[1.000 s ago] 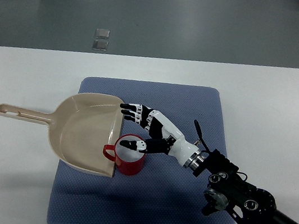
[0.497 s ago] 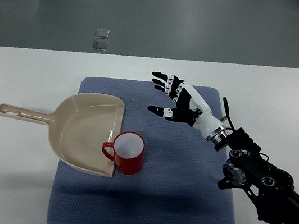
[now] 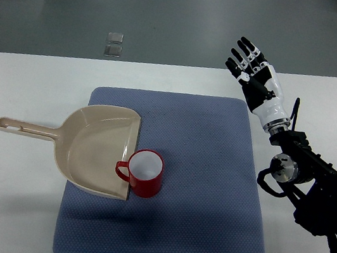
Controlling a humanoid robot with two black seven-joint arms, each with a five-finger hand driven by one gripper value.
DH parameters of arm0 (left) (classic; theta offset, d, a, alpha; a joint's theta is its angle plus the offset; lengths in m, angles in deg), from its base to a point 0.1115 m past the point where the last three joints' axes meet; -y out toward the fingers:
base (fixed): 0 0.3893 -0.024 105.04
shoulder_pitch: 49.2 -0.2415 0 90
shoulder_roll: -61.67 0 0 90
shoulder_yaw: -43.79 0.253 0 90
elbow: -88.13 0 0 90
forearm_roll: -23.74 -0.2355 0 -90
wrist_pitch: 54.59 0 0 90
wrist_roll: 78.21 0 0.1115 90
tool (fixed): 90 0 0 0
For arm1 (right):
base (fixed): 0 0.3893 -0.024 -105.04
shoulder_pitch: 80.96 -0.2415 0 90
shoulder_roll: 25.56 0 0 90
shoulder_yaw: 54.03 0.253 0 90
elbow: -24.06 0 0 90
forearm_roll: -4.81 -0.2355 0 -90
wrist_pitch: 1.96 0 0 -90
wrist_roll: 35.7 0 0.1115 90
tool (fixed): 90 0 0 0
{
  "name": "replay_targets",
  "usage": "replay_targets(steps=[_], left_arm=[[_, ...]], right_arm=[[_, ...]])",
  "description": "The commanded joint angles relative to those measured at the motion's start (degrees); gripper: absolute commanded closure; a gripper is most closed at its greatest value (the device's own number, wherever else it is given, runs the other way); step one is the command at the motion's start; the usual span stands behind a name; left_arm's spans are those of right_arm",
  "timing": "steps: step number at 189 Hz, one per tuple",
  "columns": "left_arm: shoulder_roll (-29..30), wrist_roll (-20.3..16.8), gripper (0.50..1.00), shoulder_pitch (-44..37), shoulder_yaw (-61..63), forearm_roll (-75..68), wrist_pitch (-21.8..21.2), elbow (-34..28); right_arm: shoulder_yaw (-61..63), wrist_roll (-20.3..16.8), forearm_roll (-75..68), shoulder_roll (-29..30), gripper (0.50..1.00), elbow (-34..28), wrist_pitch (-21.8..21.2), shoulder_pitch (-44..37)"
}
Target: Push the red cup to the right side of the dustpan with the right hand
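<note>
Cup [image 3: 145,173], red, upright on the blue mat [image 3: 209,191], handle touching the open front edge of the beige dustpan [image 3: 98,144] (mouth facing up, nothing visible inside). Looks light and rigid, likely plastic, so apt to slide on the mat yet tip if struck high. Best nudged low on the right wall, opposite the handle. Right robot hand [image 3: 253,76] well apart, raised over the far desk [image 3: 323,119] edge, fingers spread, holding nothing. No left arm showing.
</note>
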Motion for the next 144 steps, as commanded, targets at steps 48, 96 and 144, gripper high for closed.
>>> replay_targets(steps=[48, 96, 144], left_arm=[[0.00, 0.00, 0.500, 0.00, 0.00, 0.00, 0.00, -0.06], [0.00, 0.00, 0.500, 0.00, 0.00, 0.00, 0.00, -0.06], [0.00, 0.00, 0.500, 0.00, 0.00, 0.00, 0.00, 0.03]], right_arm=[[-0.21, -2.66, -12.40, 0.60, 0.583, 0.73, 4.58, 0.13], [0.14, -1.43, -12.23, 0.86, 0.581, 0.55, 4.14, 0.31], [-0.03, 0.00, -11.96, 1.13, 0.581, 0.64, 4.31, 0.66]])
